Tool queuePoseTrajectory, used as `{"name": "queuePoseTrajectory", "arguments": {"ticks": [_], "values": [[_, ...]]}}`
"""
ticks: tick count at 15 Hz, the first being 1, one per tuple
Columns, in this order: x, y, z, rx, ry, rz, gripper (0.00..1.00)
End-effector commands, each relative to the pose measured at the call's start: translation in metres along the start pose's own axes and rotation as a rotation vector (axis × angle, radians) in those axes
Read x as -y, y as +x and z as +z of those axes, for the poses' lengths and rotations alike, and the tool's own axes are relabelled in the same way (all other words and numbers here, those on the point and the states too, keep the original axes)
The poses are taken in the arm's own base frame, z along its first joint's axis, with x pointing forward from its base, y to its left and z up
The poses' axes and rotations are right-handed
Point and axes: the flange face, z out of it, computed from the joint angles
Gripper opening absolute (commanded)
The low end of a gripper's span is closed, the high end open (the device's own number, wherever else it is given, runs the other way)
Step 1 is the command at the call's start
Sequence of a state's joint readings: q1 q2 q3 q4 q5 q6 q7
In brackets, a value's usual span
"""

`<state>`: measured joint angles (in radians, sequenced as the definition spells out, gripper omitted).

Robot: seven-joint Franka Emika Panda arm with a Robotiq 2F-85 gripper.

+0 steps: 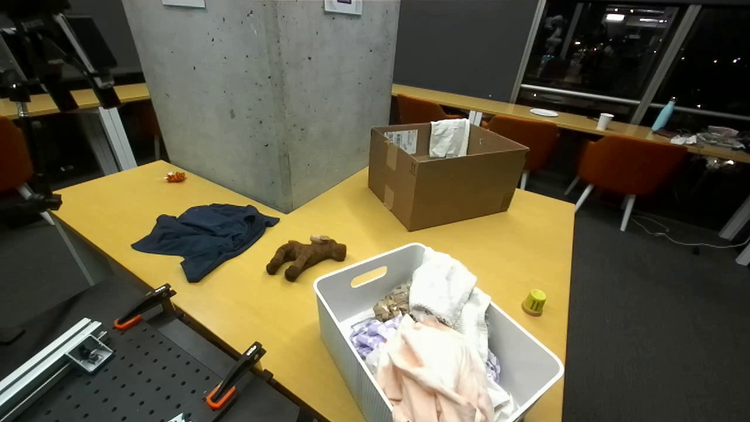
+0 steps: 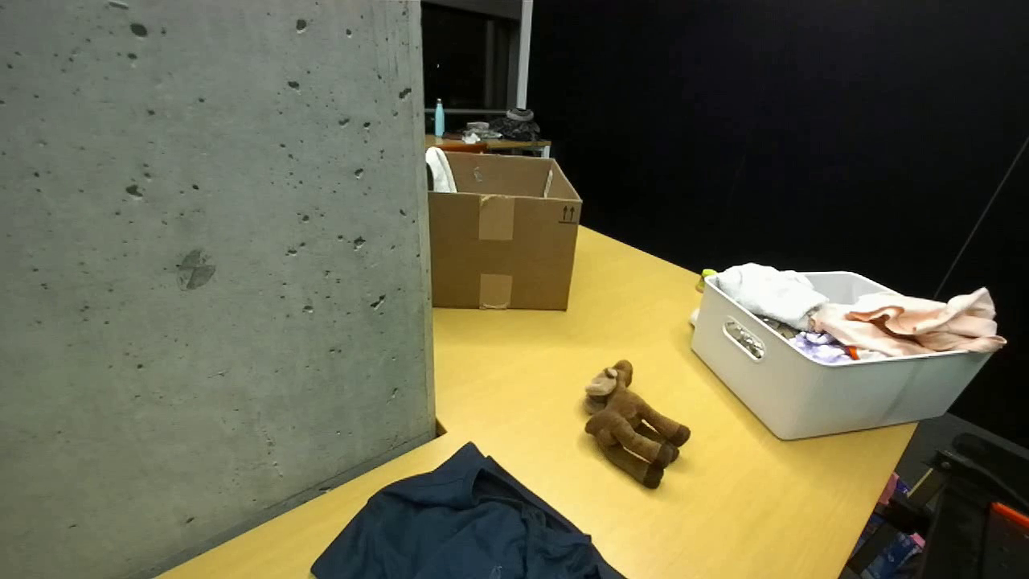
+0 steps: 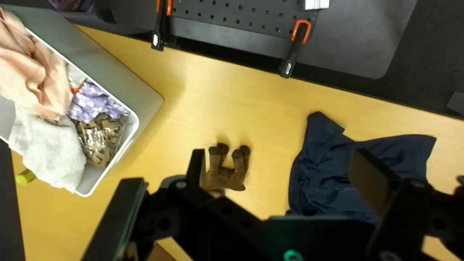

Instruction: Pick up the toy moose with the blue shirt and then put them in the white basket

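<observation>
A brown toy moose lies on its side on the yellow table in both exterior views (image 1: 307, 258) (image 2: 631, 430) and in the wrist view (image 3: 229, 177). A dark blue shirt lies crumpled beside it, apart from it, in both exterior views (image 1: 208, 237) (image 2: 474, 527) and in the wrist view (image 3: 326, 166). The white basket (image 1: 343, 351) (image 2: 804, 402) (image 3: 123, 81) stands on the moose's other side, holding several cloths. My gripper (image 3: 284, 174) is open and empty, high above the table; its left finger partly covers the moose. It also shows top left in an exterior view (image 1: 87, 101).
A cardboard box (image 1: 463, 187) (image 2: 454, 265) with a white cloth over its rim stands by the concrete pillar (image 1: 234, 99). A small yellow-green cup (image 1: 534, 302) and an orange item (image 1: 175, 177) are on the table. Black-orange clamps (image 1: 237, 375) line the table's edge.
</observation>
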<state>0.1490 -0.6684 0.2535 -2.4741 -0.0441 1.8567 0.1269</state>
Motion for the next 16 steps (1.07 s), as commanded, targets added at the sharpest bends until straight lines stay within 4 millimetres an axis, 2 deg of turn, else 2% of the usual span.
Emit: {"name": "queuePoseTrajectory", "arguments": {"ticks": [1, 5, 7, 10, 16], "values": [[0.023, 0.025, 0.050, -0.066, 0.031, 0.011, 1.00], [0.032, 0.076, 0.127, -0.122, 0.103, -0.008, 1.00], [0.045, 0.098, 0.158, -0.131, 0.147, -0.029, 1.00], [0.074, 0.128, 0.206, -0.103, 0.204, -0.063, 1.00], [0.113, 0.170, 0.299, 0.013, 0.271, -0.069, 1.00]]}}
